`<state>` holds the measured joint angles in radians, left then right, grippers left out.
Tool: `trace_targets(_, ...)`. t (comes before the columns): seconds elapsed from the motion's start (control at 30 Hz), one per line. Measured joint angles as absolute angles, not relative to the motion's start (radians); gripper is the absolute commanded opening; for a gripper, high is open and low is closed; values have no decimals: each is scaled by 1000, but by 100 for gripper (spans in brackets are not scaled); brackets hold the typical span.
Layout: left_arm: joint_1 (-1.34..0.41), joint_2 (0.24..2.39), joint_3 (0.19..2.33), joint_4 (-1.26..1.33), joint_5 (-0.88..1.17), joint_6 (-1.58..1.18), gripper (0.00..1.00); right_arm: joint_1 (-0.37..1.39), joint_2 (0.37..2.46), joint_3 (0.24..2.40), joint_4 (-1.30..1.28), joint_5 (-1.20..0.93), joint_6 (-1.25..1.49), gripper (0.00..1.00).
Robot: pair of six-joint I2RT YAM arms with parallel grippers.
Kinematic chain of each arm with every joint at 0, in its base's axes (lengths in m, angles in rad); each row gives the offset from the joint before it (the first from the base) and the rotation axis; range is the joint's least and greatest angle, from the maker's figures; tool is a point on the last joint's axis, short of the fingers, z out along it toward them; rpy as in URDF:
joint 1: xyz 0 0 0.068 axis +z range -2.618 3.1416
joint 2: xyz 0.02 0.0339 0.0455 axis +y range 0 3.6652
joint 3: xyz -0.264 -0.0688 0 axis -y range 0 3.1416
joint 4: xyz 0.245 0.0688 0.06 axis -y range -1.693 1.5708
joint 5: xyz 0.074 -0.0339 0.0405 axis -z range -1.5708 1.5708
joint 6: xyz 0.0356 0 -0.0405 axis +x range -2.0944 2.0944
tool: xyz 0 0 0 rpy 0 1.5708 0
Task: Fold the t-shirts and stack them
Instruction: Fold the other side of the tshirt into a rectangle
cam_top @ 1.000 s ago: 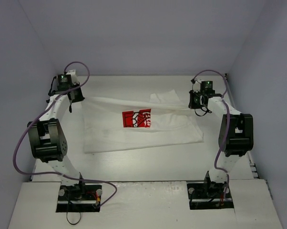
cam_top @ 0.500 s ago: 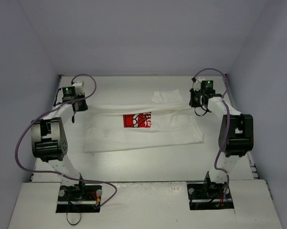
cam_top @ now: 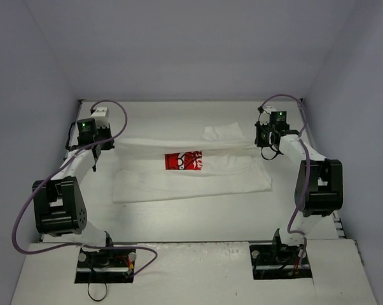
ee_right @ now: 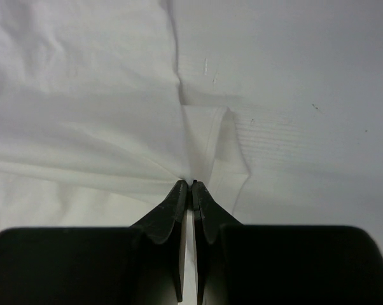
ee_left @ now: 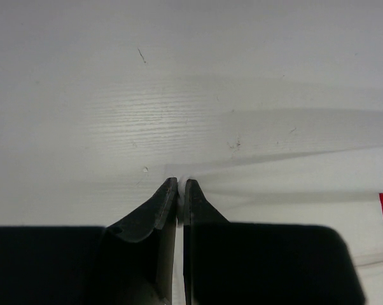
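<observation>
Jaws clenched, our left gripper (ee_left: 181,184) and right gripper (ee_right: 192,185) pinch the white t-shirt (cam_top: 198,181) by its edge. We see the left one nearer than before. The red print (cam_top: 183,161) is partly hidden behind that stretched edge.

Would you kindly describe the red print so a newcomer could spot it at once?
A white t-shirt is spread across the white table. Near its middle sits the red print, the only coloured patch on the cloth.

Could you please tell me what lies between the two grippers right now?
The t-shirt spans the stretch: the left gripper and right gripper each pinch an end of its taut edge, with the red print roughly midway, as the top view shows.
</observation>
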<state>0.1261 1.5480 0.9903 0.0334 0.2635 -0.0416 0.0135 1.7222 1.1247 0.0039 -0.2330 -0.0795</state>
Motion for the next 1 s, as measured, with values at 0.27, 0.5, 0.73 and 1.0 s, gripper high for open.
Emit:
trace_targets(0.27, 126, 1504, 953, 50, 274, -37, 0, 14, 1662, 1111, 21, -227, -79, 0)
trace_targets(0.5, 131, 1438, 818, 52, 288, -46, 0, 14, 1661, 1063, 26, -200, -78, 0)
trace_targets(0.73, 141, 1423, 752, 74, 300, -76, 0, 14, 1662, 1036, 44, -183, -77, 0)
trace_targets(1.0, 144, 1410, 724, 103, 355, -104, 2, 14, 1665, 1004, 59, -171, -71, 10)
